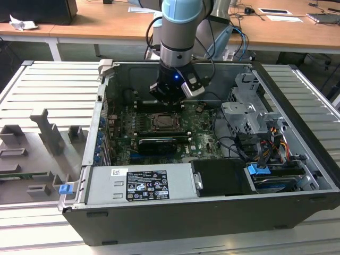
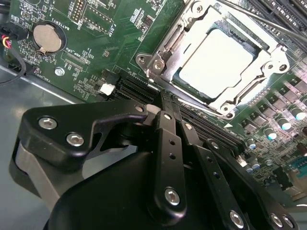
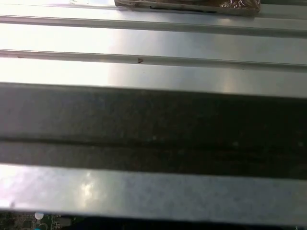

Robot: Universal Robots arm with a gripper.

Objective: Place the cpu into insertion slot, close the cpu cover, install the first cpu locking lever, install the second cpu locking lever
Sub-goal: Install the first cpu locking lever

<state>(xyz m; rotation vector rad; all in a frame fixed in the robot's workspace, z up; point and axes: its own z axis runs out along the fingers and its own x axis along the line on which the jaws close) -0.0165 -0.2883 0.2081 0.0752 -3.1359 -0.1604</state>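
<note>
The cpu (image 2: 216, 60) lies flat in its socket on the green motherboard, its pale metal face showing through the window of the cpu cover (image 2: 165, 45). The cover lies down over it. A thin metal lever rod (image 2: 249, 17) runs along the socket's far side. My gripper (image 2: 165, 101) has its black fingers (image 2: 169, 143) drawn together, the tips just off the socket's edge above the black slots. Nothing shows between them. In the exterior view the gripper (image 1: 169, 98) hangs inside the open computer case, just behind the socket (image 1: 164, 123).
A grey power supply (image 1: 141, 183) fills the case's front, and a drive cage (image 1: 247, 111) with cables stands at the exterior view's right. A coin battery (image 2: 46, 37) sits on the board. Grey fixtures (image 1: 48, 133) stand on the ribbed table (image 3: 153, 43).
</note>
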